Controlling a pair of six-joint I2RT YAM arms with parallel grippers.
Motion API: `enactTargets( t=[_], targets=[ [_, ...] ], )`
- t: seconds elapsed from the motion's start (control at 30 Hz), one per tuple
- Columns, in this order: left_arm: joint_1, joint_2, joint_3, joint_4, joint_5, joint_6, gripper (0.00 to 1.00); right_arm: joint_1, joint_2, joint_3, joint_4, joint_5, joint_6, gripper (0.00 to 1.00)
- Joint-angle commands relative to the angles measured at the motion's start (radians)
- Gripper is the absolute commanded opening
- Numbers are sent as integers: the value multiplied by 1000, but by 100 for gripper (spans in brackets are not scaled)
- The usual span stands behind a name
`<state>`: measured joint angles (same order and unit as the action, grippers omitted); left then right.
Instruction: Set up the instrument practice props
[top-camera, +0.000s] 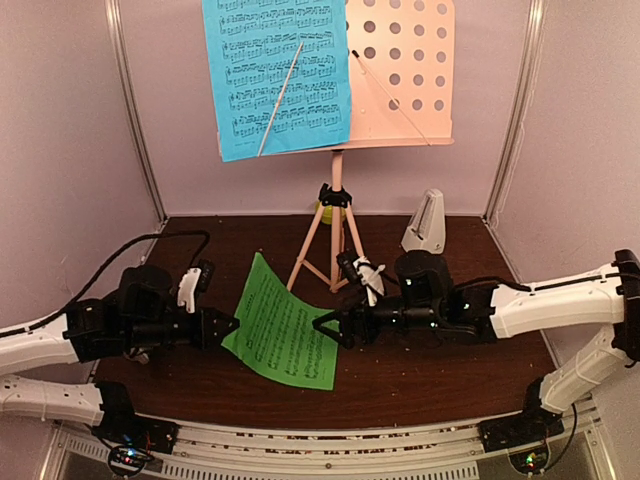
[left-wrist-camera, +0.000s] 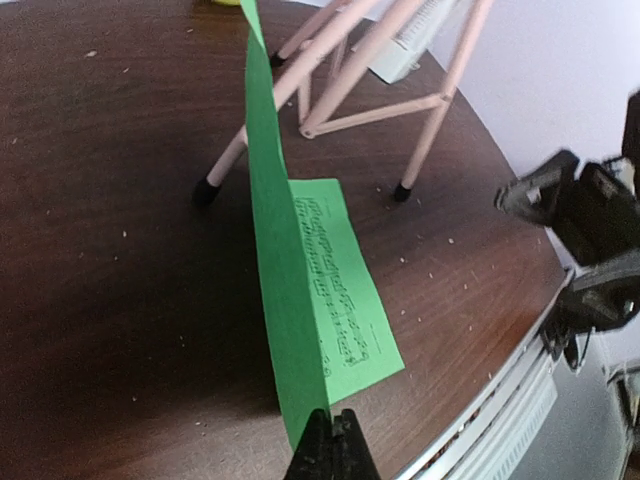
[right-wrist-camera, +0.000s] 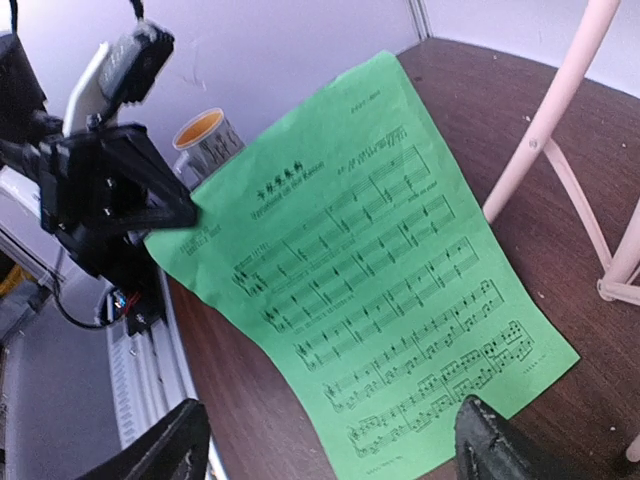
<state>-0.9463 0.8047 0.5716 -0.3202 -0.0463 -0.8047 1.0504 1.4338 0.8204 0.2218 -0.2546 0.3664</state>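
Note:
The green music sheet (top-camera: 280, 325) lies in front of the pink music stand (top-camera: 400, 70), its left edge lifted off the table. My left gripper (top-camera: 225, 328) is shut on that edge; the left wrist view shows the fingertips (left-wrist-camera: 332, 425) pinching the sheet (left-wrist-camera: 300, 280), which rises steeply from them. My right gripper (top-camera: 330, 328) stands open at the sheet's right side. In the right wrist view its fingers (right-wrist-camera: 490, 445) straddle the near end of the sheet (right-wrist-camera: 370, 270) without touching it. The blue music sheet (top-camera: 280, 75) rests on the stand's left half. The white metronome (top-camera: 425, 222) stands at the back right.
The stand's tripod legs (top-camera: 335, 235) stand just behind the green sheet and show as pink legs (left-wrist-camera: 340, 100) in the left wrist view. A white orange-lined mug (right-wrist-camera: 205, 140) sits behind my left gripper (right-wrist-camera: 120, 190). A lime-green bowl (top-camera: 322, 208) peeks out behind the stand. Pale lavender walls close in the table.

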Motion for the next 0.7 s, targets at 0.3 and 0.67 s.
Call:
enactTargets(
  t=[0.3,0.67],
  targets=[
    [-89,-72,191,-290,333,691,0,-8,-193,71,-230,-67,-410,96],
    [-106,40,463,-498,532,943,0,-8,-212,115,-252,-112,-520,99]
  ],
)
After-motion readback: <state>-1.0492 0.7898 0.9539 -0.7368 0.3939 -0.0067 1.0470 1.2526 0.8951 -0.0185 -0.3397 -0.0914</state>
